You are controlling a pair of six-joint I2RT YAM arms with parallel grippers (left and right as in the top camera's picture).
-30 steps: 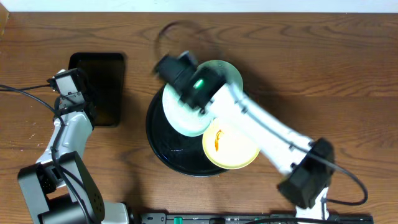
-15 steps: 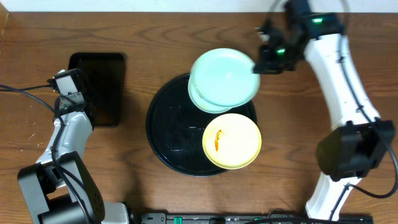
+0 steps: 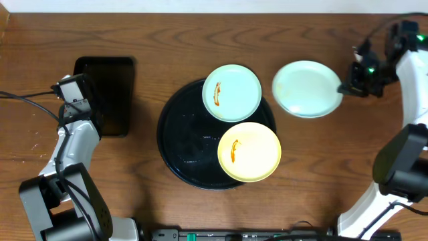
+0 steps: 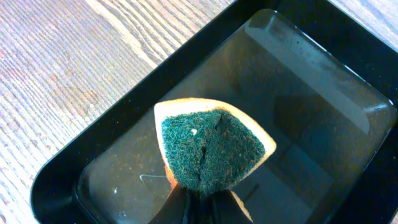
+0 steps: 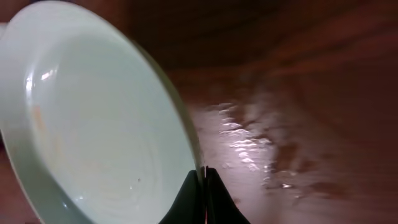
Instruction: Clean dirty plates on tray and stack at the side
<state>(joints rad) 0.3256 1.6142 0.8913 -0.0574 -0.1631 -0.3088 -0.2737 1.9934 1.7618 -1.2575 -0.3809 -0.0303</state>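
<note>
While the left pincer [image 4: 198, 198] hangs over the small rectangular black tray [image 4: 311, 124] at the left of the wooden desk [image 3: 321, 174], it is clamped on a green-faced yellow sponge [image 4: 211, 149], whose scouring side is folded up towards the wrist camera. Further right lies the large round glossy black tray [image 3: 180, 147]. On its far right edge rests a pale mint-blue round plate [image 3: 232, 92] with an orange-brown smear, overlapping the rim. Just beside it, at the near right, sits a pale yellow round plate [image 3: 249, 151] with a similar smear.

Right of the tray and clear of it, a second pale mint-blue plate [image 3: 307, 88] shows a faint orange trace of sauce. The right pincer [image 3: 344, 87] pinches its right rim between closed fingers. That plate is still held up above the desk.

The step in hand appears to be setting the first plate down at the side, with two plates left to wipe. The next move probably calls for lowering it flat, letting go of the rim, and going back to the tray for a smeared plate while the sponge is brought across.

No brand, label or writing can be read anywhere.
</note>
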